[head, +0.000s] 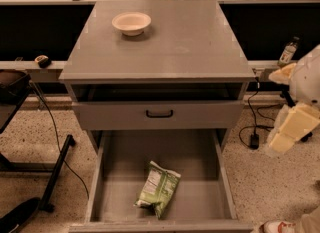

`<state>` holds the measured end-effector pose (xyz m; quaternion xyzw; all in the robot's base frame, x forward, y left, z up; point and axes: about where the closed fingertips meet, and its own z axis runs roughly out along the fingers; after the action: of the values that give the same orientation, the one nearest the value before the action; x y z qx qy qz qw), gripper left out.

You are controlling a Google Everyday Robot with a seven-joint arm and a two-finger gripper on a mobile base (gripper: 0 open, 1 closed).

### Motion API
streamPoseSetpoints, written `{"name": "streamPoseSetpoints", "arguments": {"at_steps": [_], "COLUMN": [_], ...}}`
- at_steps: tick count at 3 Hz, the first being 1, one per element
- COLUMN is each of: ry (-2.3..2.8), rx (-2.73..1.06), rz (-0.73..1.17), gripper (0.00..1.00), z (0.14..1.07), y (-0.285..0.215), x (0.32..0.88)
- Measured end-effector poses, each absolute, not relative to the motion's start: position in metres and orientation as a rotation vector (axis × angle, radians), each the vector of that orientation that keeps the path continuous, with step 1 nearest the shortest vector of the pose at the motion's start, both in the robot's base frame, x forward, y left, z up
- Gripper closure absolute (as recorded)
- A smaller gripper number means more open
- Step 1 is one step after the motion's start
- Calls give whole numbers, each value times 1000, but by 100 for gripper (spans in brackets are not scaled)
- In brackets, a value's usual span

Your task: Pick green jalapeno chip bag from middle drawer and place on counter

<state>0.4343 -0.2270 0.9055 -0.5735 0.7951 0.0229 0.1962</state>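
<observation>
The green jalapeno chip bag (pixel 158 189) lies flat on the floor of the open middle drawer (pixel 112 177), near its front and a little left of centre. The counter (pixel 185 42) is the cabinet's grey top, with a cream bowl (pixel 131 23) at its back left. My gripper (pixel 292 129) shows as cream-coloured parts on the white arm at the right edge of the view. It hangs beside the cabinet, at about the height of the upper drawer front. It is well apart from the bag and holds nothing that I can see.
The shallower drawer front with a black handle (pixel 159 113) sits above the open drawer. A bottle (pixel 288 52) stands on a ledge at the back right. Cables (pixel 252 127) lie on the floor at the right. A black stand leg (pixel 55 174) is at the left. A red-and-white object (pixel 275 225) is at the bottom right.
</observation>
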Motion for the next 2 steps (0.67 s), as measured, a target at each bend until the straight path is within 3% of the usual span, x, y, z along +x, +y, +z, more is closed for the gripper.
{"name": "streamPoseSetpoints", "arguments": {"at_steps": [2], "ry": [2210], "rx": [-1596], "rz": [79], "gripper": [0], "z": [907], "y": [-224], "x": [433]}}
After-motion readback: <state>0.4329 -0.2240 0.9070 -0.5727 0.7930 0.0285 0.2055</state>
